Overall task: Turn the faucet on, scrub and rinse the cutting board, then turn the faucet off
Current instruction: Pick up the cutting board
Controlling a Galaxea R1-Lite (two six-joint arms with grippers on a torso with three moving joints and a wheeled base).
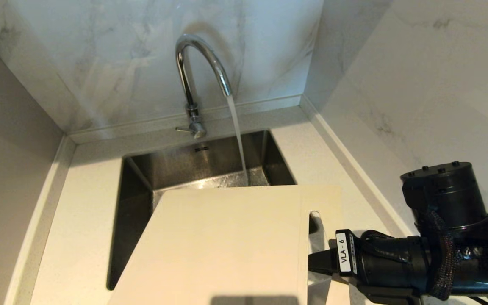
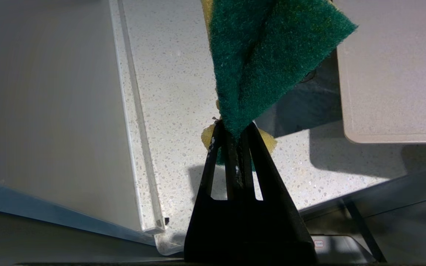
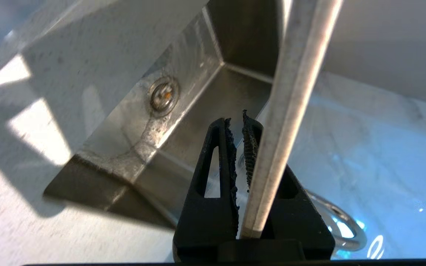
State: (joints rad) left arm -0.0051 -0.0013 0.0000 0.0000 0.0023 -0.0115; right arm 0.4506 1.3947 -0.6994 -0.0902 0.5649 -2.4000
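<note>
Speckled off-white stone surface (image 1: 83,220) with recessed sink.
A rectangular stainless-steel sink (image 1: 142,178) is sunk into the surface; a tall chrome gooseneck faucet (image 1: 193,80) stands on the strip behind the sink, water running into the basin. A raised lip edges the surface at the marble-patterned walls (image 1: 112,59).

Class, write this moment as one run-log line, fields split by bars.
faucet: running | cutting board: held tilted over sink by right gripper | left gripper: shut on sponge, above counter
</note>
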